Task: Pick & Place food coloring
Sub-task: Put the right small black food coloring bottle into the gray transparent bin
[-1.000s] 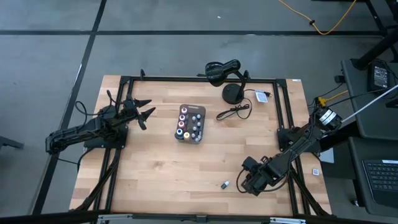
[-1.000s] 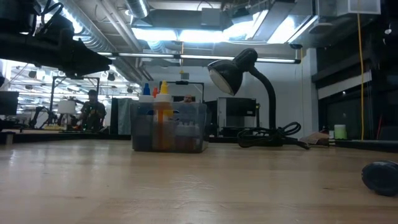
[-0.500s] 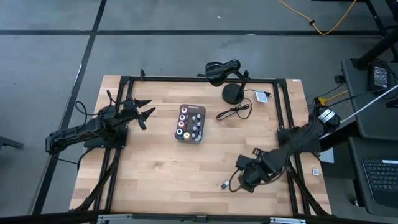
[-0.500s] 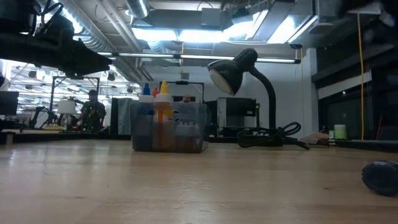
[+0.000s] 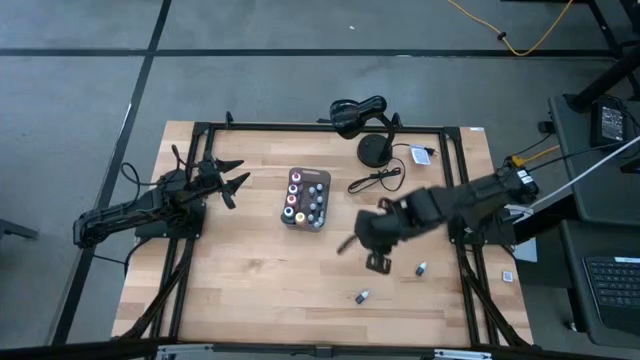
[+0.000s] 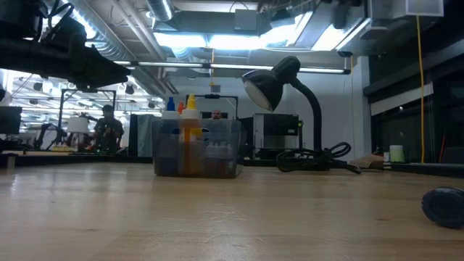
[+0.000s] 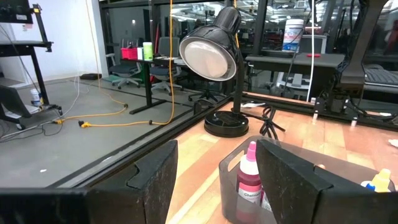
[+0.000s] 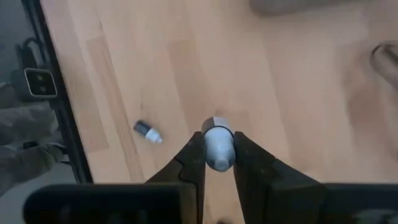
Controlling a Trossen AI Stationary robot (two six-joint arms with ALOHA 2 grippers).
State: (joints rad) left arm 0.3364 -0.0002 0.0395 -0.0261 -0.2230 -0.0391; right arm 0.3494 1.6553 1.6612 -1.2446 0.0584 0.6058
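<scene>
A gray tray [image 5: 305,198] near the table's middle holds several upright food coloring bottles; its clear wall [image 6: 196,148] also shows in the low view and the left wrist view [image 7: 249,180]. My right gripper [image 5: 375,260] hangs above the table to the right of the tray, pointing steeply down, shut on a small pale bottle [image 8: 217,146]. Two more bottles lie loose on the wood, one [image 5: 362,297] near the front and one [image 5: 421,268] by the right rail. My left gripper [image 5: 235,180] waits open and level, left of the tray. My right gripper pinches the pale bottle's two sides [image 8: 219,154] between its fingertips [image 8: 194,155]. The fingers come from above, slanting down. The bottle is lifted clear of the table, its small end [image 8: 216,121] sticking out past the fingertips.
A black desk lamp [image 5: 360,115] with a round base [image 5: 376,150] and coiled cable [image 5: 378,180] stands at the far side. Black frame rails [image 5: 465,270] run along the table's edges. A dark object [image 6: 444,206] lies close to the low camera.
My right gripper has risen from low by the table's near right corner and swung toward the table's middle and the tray, rolling its wrist as it went. The loose bottle near the front has stayed put.
</scene>
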